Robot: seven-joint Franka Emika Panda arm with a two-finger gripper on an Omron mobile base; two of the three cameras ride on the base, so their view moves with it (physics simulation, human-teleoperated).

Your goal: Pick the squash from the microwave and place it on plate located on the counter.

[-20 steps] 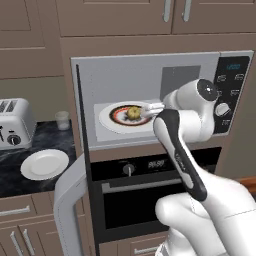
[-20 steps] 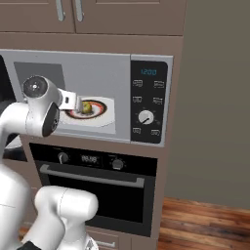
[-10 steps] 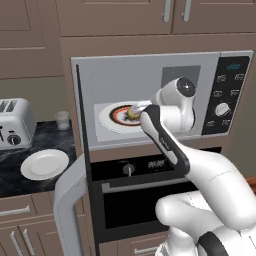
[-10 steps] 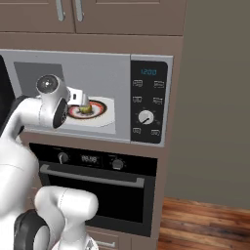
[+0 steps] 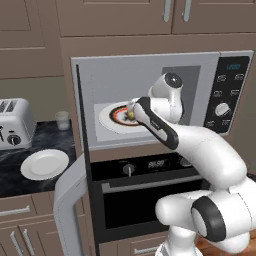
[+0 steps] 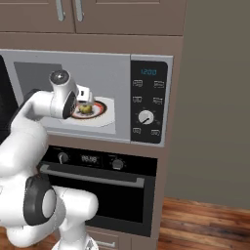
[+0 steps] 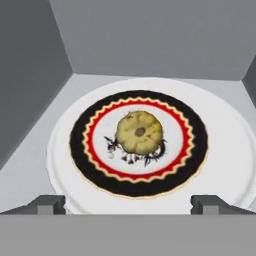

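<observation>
Reaching into the microwave (image 6: 146, 97), my jaws (image 7: 128, 202) stand wide open and hold nothing, one tip at seven o'clock, the other at five. Dead ahead at twelve o'clock sits the squash (image 7: 139, 131), roundish with no real long axis, centred on the ringed plate (image 7: 75, 145) beyond my tips.

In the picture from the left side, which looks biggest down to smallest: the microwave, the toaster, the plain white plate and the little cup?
1. The microwave, by far the largest.
2. The toaster and the plain white plate look about alike, so I won't rank them; the plate sits nearer the camera.
3. The little cup, clearly the smallest.
</observation>
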